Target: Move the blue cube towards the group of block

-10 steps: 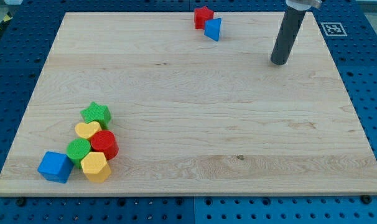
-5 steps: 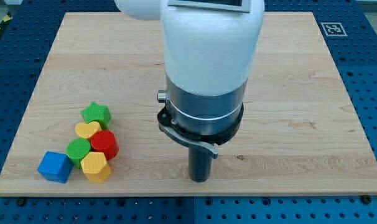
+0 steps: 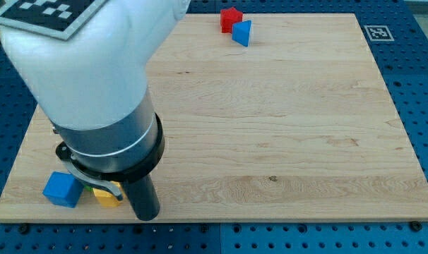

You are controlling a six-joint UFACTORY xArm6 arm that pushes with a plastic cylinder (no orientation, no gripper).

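Arm enters from the view's top left: large white housing, a black-and-white marker pattern on its upper face. Below it a grey cylindrical collar ringed by a black band, with a small metal bracket at the lower edge. Straight dark rod hangs near vertical from the collar. My tip [image 3: 145, 216] is down at the view's bottom left, at surface height.

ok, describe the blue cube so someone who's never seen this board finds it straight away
Start at the wooden board and go to its corner at the view's bottom left, under the big white arm. The blue cube sits there, just left of a partly hidden yellow block, with my tip further right. The only other blue piece, a blue wedge-like block, is at the view's top beside a red block.
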